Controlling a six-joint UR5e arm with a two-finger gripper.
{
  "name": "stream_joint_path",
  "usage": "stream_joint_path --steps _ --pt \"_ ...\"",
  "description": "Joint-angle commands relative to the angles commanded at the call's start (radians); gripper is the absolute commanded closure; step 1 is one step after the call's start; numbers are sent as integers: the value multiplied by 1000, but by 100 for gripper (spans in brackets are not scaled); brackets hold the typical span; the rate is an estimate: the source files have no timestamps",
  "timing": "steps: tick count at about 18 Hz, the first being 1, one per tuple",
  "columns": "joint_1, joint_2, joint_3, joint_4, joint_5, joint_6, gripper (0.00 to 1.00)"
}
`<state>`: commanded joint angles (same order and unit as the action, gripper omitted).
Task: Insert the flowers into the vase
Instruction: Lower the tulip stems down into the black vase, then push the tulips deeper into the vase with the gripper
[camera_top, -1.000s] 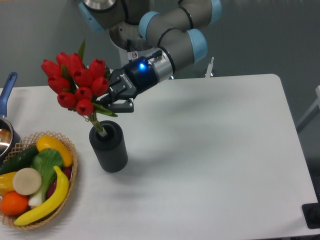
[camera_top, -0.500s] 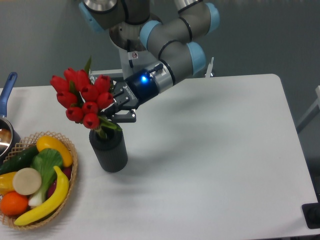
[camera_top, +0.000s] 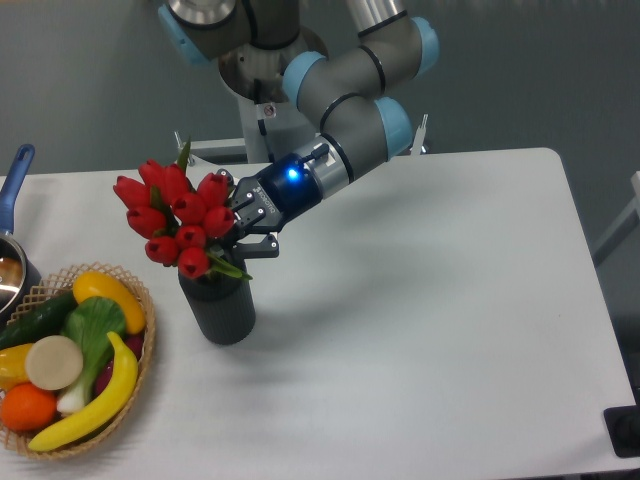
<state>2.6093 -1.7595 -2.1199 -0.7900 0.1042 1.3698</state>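
White table (camera_top: 430, 300) against a grey wall: insertion stage, stems entering the vessel. Gripper (camera_top: 243, 232) reaches in from the upper right, its fingers closed on the flowers (camera_top: 180, 220) just below the buds, at the stems and leaves; the exact contact is hidden by foliage. Flowers: red tulip heads cluster to the gripper's left and slightly above it, the bunch leaning up and to the left, its long axis tilted rather than vertical. Vase (camera_top: 221, 305): dark ribbed cylinder, upright, directly below the gripper and a little to its left; the lowest bud and a green leaf sit at its mouth, and the stem ends appear to be inside, though how deep cannot be seen. Judgement: the remaining move is downward along the vase's axis, with the bunch brought nearer to upright so that the wide head settles on the rim and does not tip the vase. Basket (camera_top: 140, 370) of fruit and vegetables lies at the left front, near the vase; a blue-handled pot (camera_top: 14, 200) shows at the left edge.
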Motion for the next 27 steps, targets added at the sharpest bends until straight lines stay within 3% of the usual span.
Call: stream_joint_path --steps 4,7,8,13,18,22,23,24,27 --pt "14 -9 0 0 3 2 72" --pt "20 -9 0 2 3 2 56" --pt "20 -9 0 3 3 3 46" --pt "23 -8 0 3 8 3 26" --pt "22 -2 -9 3 11 3 25" --pt "22 11 -15 6 11 5 16" --pt "23 11 -17 6 11 5 12" --pt "23 12 -17 8 11 5 1" --pt "22 28 -17 8 29 3 0"
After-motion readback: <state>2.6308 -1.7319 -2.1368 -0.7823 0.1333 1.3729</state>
